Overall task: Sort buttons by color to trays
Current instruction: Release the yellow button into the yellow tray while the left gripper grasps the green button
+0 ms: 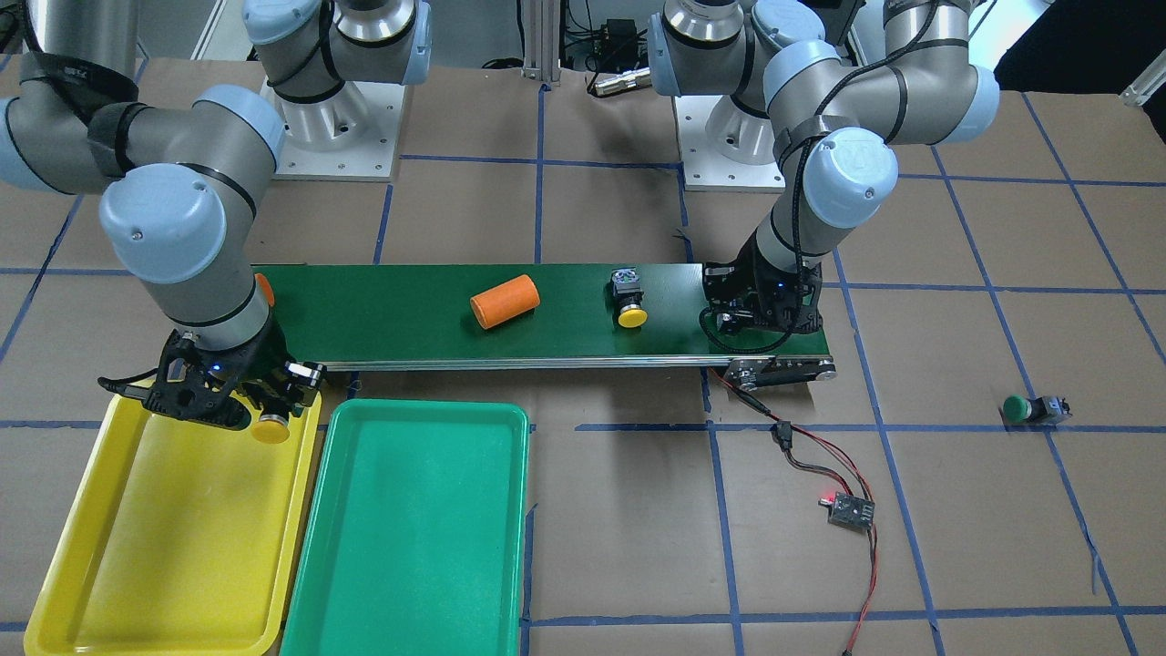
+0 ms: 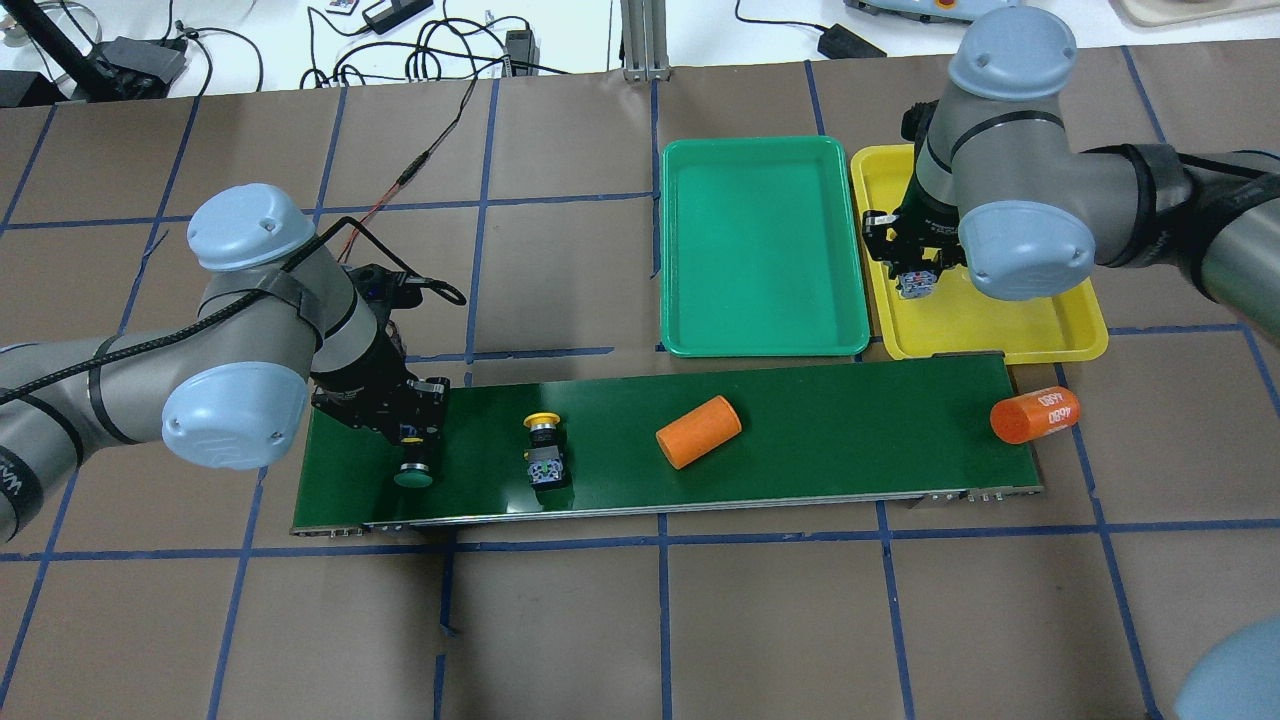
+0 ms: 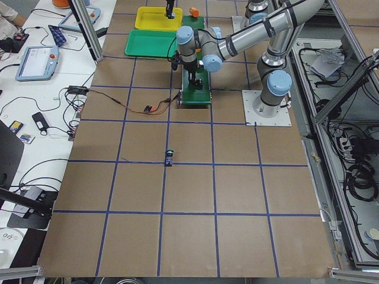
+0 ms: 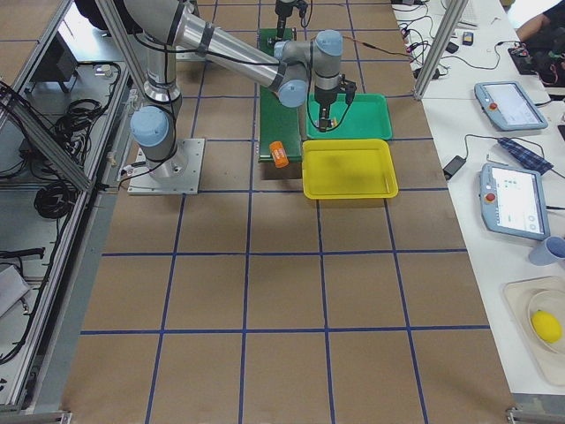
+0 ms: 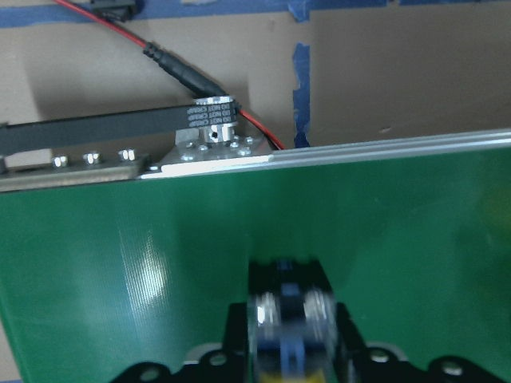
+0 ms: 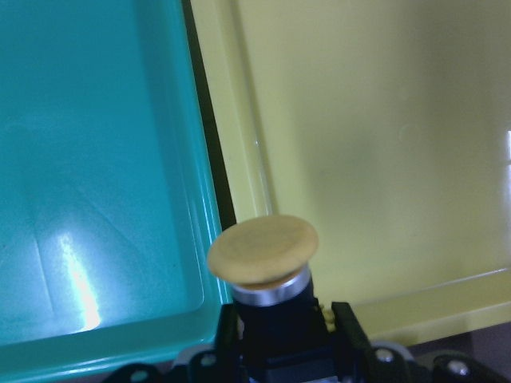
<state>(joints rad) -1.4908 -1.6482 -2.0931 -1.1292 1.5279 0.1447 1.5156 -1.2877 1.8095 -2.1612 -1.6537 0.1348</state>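
Four buttons seen. Right gripper (image 1: 275, 399) clamped on held yellow button (image 6: 263, 251), cap pointing away from the wrist, over the yellow tray (image 2: 1040, 335) at the tray's corner nearest the belt (image 2: 850, 430) and the green tray (image 2: 760, 250); cannot tell if the button touches the tray floor. Left gripper (image 2: 412, 440) low over the belt's left end, fingers opening to let go of green button (image 2: 412, 478), cap toward the robot-side edge of the bench (image 2: 800, 620); the wrist view is blurred but shows the button body between the fingers. Cannot tell if it rests on the belt. Loose yellow button (image 2: 545, 455) lies on the belt just beside the left gripper, apart from it, cap toward the operator-side edge. Stray green button (image 1: 1029, 408) lies on its side on bare bench, well apart from the belt, out toward the bench's left end. Both trays sit side by side, nearly touching, between the belt and the operator-side edge, yellow nearer the bench's right end; green tray holds nothing. One orange cylinder (image 2: 698, 432) lies mid-belt; second cylinder (image 2: 1035, 415) lies at the belt's right end, overhanging it. Small circuit board (image 1: 850, 510) with red and black wires sits on the bench near the belt's left end, toward the operator-side edge.
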